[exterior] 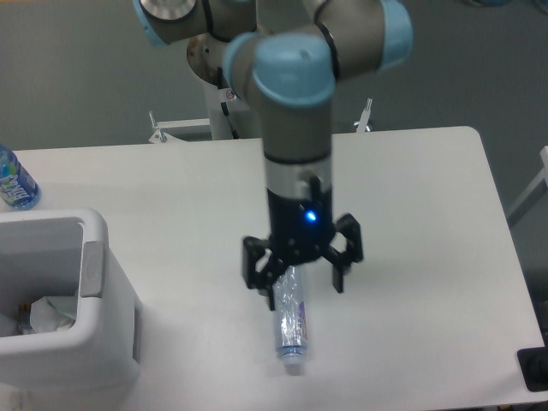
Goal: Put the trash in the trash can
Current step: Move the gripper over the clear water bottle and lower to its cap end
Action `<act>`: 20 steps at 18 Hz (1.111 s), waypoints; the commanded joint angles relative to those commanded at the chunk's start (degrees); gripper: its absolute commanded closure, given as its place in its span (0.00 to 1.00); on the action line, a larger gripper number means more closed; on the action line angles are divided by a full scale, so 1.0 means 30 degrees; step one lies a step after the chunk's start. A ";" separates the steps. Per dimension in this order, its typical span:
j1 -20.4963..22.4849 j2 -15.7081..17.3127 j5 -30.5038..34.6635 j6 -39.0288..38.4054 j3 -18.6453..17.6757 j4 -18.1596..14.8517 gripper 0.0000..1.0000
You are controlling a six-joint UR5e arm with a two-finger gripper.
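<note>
While the pincer (301, 282) hangs spread above it, the bottle (290, 322) lies lengthwise, cap toward the camera.

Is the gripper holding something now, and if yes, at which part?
Nothing is held. The gripper is open above the upper end of the lying bottle, its fingers spread.
</note>
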 joint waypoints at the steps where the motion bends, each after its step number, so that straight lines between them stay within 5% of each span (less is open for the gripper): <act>1: 0.0000 -0.0468 0.0000 0.0148 0.0029 0.0029 0.00; 12: -0.0438 -0.4455 0.0000 0.0033 0.1139 0.0146 0.00; 20: -0.1230 -0.5452 0.0642 0.0091 0.1026 0.0234 0.00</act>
